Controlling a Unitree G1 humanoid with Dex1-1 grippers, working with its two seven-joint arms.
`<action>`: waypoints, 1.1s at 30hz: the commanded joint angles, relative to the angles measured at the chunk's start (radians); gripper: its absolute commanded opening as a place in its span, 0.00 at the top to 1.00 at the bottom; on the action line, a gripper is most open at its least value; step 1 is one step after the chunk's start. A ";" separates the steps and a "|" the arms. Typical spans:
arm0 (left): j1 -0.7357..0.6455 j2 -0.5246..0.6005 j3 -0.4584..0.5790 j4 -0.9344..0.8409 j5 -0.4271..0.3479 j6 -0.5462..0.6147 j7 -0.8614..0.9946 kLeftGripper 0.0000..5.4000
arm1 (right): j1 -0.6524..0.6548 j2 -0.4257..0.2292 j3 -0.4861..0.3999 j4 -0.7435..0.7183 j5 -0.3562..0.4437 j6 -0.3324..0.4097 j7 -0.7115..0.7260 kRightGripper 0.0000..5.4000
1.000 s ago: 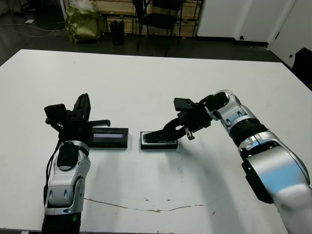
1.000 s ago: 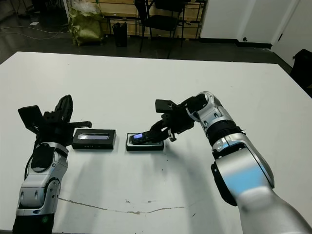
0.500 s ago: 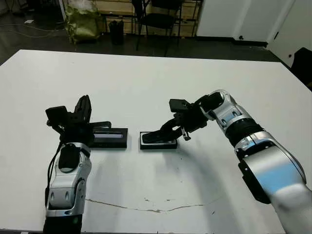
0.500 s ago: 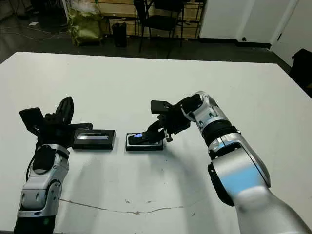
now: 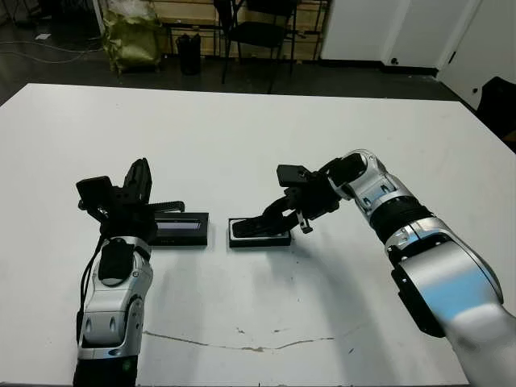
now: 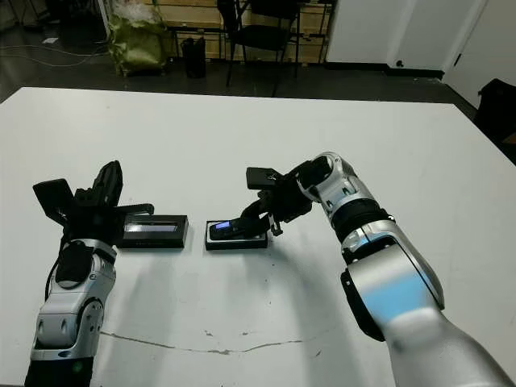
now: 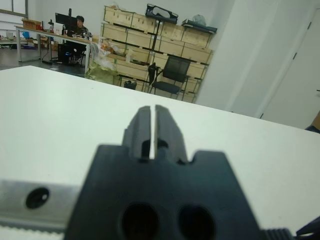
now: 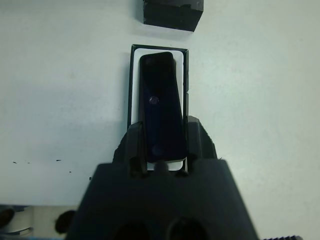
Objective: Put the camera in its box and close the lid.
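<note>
Two grippers in play, only one working. At the left, the left gripper [image 7: 150,131] sits idle w/ its two fingers pressed together on nothing, pointing up and away from the table [image 5: 242,129]. Likely parked so it's clear of the other arm but handy for the cover.

Just beside it lies the lid [image 5: 181,230], flat on the table, pale strip facing up, apart from the tray. It's off to the robot's left of the box [image 8: 134,70], so the tray mouth is free for loading.

At centre, the right gripper [image 8: 161,146] has the camera clamped between its fingers by the near end. Right wrist view shows the camera lined up w/ the white lining, far end close to the tray's far wall, sitting a touch skewed. Head view shows the gripped end higher than the far end, so it's going in nose first; prob. not fully seated yet. Gripping the end keeps the fingers over the tray's near end.

Lid step not begun.

Beyond the table: dark floor, a chair [image 5: 262,32], stacked crates.
</note>
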 commanded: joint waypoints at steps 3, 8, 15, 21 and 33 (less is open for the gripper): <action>0.007 0.002 0.002 0.007 0.001 0.015 0.002 1.00 | 0.023 0.028 0.002 0.004 0.015 -0.028 0.052 0.81; 0.005 0.007 0.005 0.016 -0.005 0.005 -0.011 1.00 | 0.008 0.026 0.025 -0.005 -0.013 -0.068 0.047 0.60; 0.001 0.000 0.010 0.017 -0.009 0.008 -0.012 1.00 | 0.009 0.015 0.024 -0.021 -0.012 -0.092 0.018 0.31; -0.002 0.006 0.006 0.015 -0.001 0.017 -0.011 1.00 | -0.012 0.001 0.012 -0.028 -0.005 -0.100 0.000 0.06; -0.004 0.009 0.008 0.019 0.000 0.009 -0.018 1.00 | -0.057 -0.062 -0.199 -0.091 0.186 0.075 -0.052 0.00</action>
